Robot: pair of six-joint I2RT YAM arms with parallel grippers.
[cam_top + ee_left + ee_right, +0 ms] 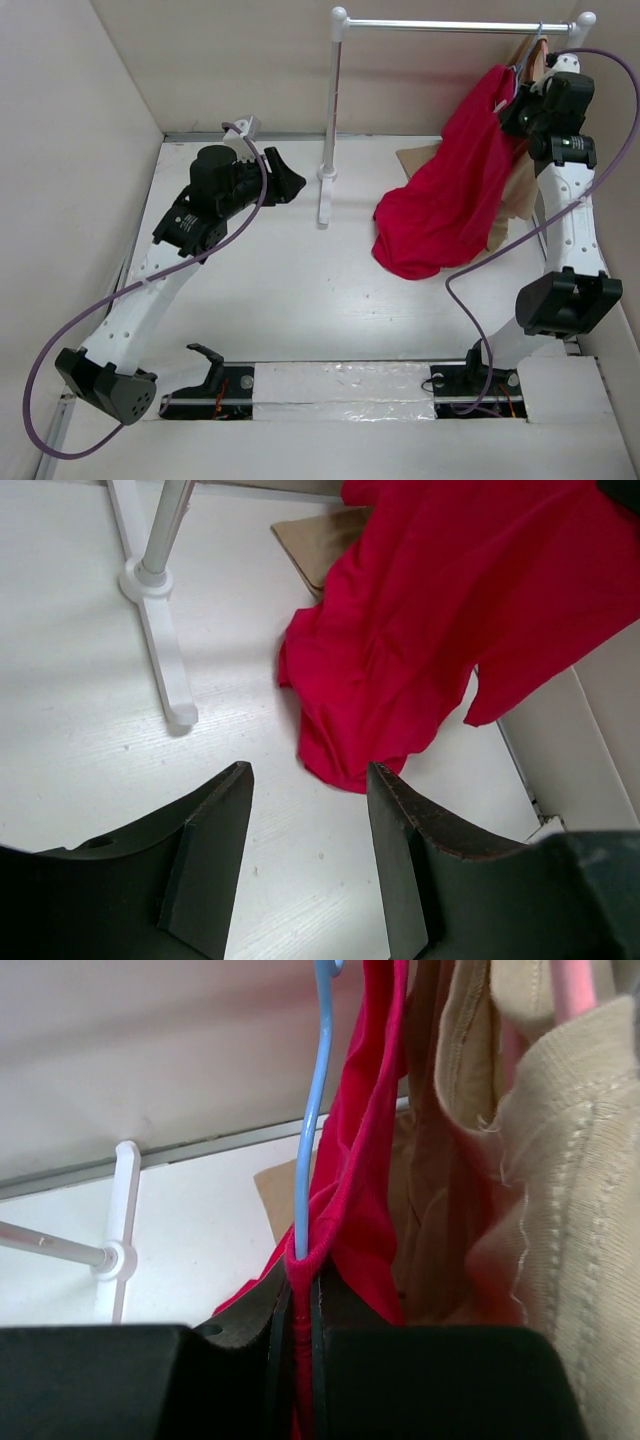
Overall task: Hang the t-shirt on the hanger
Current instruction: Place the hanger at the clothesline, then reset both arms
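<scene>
Hanging garment: the bright crimson-red cloth t-shirt [450,190] is strung from high at the far right, beside the white tubular rail [450,25], down to a heap on the white surface [280,290].
Long axis: top at the far right, hem lower and further left. It slopes rather than hanging plumb.
Hanger: the thin pale blue wire hanger [312,1110] stands upright against the shirt's fold, and its lower end meets the red cloth at the right gripper [300,1285]. Whether the wire sits inside the shirt I cannot tell.
Right gripper: pinched together on the red cloth where the wire ends.
Left gripper [310,780]: jaws apart, holding nothing, well to the left of the heap and facing it.
Nearer arm: the right is already on the shirt. The left is free, with the loose hem to its right, but the next step is likely the right letting go of the cloth.
Neighbour: a beige-tan knitted garment [560,1160] hangs just right of the shirt.
</scene>
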